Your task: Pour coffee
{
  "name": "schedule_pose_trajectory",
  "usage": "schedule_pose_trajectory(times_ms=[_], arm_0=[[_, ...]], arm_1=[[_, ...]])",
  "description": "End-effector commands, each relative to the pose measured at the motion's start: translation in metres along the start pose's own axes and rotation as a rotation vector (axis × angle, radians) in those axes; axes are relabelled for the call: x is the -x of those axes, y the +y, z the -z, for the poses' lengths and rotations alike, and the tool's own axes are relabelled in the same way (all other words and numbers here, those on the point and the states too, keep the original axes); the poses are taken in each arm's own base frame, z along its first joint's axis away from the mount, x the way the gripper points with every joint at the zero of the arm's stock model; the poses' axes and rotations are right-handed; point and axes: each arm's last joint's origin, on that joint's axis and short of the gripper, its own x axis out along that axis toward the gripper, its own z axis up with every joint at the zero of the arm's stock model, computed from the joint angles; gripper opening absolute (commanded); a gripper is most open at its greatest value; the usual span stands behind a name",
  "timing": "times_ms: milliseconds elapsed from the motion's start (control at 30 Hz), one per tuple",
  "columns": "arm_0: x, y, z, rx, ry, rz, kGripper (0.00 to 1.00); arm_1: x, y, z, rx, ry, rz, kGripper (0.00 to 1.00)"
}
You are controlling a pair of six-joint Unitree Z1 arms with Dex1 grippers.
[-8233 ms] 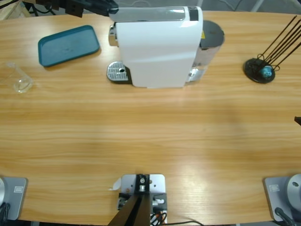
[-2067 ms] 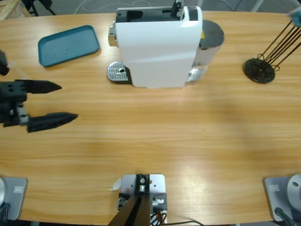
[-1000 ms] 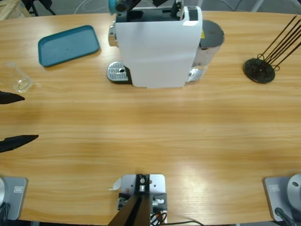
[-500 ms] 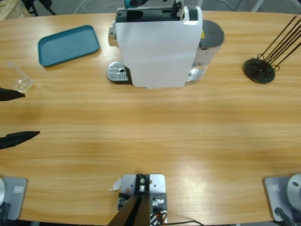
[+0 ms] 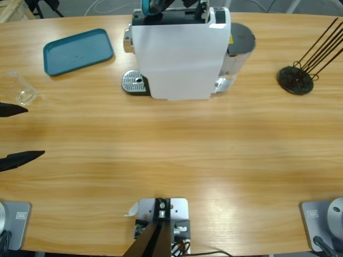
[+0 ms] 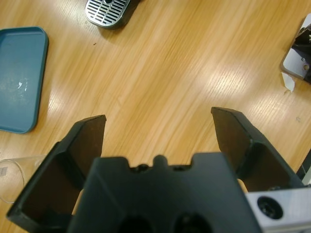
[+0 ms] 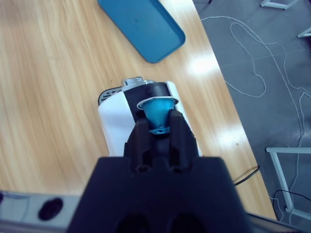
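Early stage here, by the look of it: the right gripper (image 7: 158, 127) hangs above the white coffee machine (image 5: 179, 53), its jaws pinching a blue capsule (image 7: 156, 112) by the body, foil rim pointing sideways over the machine's black top opening (image 7: 146, 92). In the high view the capsule (image 5: 150, 5) shows as a blue ring right over the machine's top edge, so I'd say the pod is not yet seated. No coffee is visible anywhere; it has yet to be brewed, and nothing stands on the round drip grate (image 5: 134, 82) at the machine's front. The clear glass (image 5: 20, 88) sits empty, far out to the side of the machine beyond the teal tray (image 5: 78, 51), and it would have to reach that grate before any pour. The left gripper (image 6: 160, 131) hovers over bare surface (image 5: 177, 155) with its jaws spread wide and holding nothing, the glass (image 6: 22, 177) just beside one jaw. Off the machine's other side stands a black wire capsule rack (image 5: 308, 59), which looks empty, though the thin rods make that hard to confirm. Nothing blocks the path from glass to grate; only the tray lies near that line.
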Motion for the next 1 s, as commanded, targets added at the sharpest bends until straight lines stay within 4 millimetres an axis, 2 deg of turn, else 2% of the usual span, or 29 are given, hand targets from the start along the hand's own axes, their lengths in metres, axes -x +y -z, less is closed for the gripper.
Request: schedule_pose_trajectory(times_ms=[33, 167, 200, 233, 267, 333, 367, 433, 733, 800, 833, 867, 900, 1000], arm_0=[[-0.002, -0.001, 0.01, -0.004, 0.008, -0.018, 0.941], [-0.003, -0.002, 0.012, -0.004, 0.012, -0.02, 0.941], [-0.003, -0.002, 0.012, -0.004, 0.013, -0.02, 0.941], [-0.003, -0.002, 0.012, -0.004, 0.01, -0.021, 0.941], [-0.004, -0.002, 0.012, -0.004, 0.008, -0.021, 0.941], [-0.005, -0.001, 0.011, -0.004, 0.007, -0.022, 0.941], [-0.005, -0.001, 0.011, -0.004, 0.006, -0.022, 0.941], [-0.006, -0.001, 0.011, -0.004, 0.006, -0.022, 0.941], [-0.005, -0.002, 0.012, -0.002, -0.003, -0.023, 0.941], [-0.005, -0.002, 0.011, 0.001, -0.009, -0.024, 0.94], [-0.006, -0.001, 0.011, 0.004, -0.009, -0.024, 0.941], [-0.008, -0.001, 0.01, 0.005, -0.002, -0.022, 0.941], [-0.009, -0.001, 0.009, 0.005, 0.003, -0.021, 0.941], [-0.008, 0.0, 0.005, 0.013, -0.009, -0.02, 0.941]], arm_1=[[-0.034, 0.005, 0.022, -0.003, 0.077, -0.054, 0.0], [-0.038, 0.006, 0.024, -0.004, 0.086, -0.061, 0.0], [-0.037, 0.007, 0.024, -0.004, 0.088, -0.062, 0.095], [-0.036, 0.007, 0.024, -0.004, 0.09, -0.061, 0.378], [-0.035, 0.007, 0.025, -0.005, 0.09, -0.059, 0.586], [-0.028, 0.006, 0.023, -0.003, 0.083, -0.048, 0.893], [-0.024, 0.006, 0.022, -0.001, 0.078, -0.037, 0.964], [-0.013, 0.005, 0.016, 0.004, 0.051, -0.016, 1.0], [0.036, 0.017, -0.015, 0.022, -0.072, 0.034, 0.959], [0.051, 0.029, -0.024, 0.006, -0.12, 0.002, 0.623], [0.056, 0.039, -0.028, -0.013, -0.13, -0.026, 0.413], [0.061, 0.048, -0.03, -0.04, -0.131, -0.051, 0.13], [0.063, 0.057, -0.03, -0.065, -0.127, -0.072, 0.0], [0.071, 0.075, -0.007, -0.236, -0.093, -0.041, 0.0]])
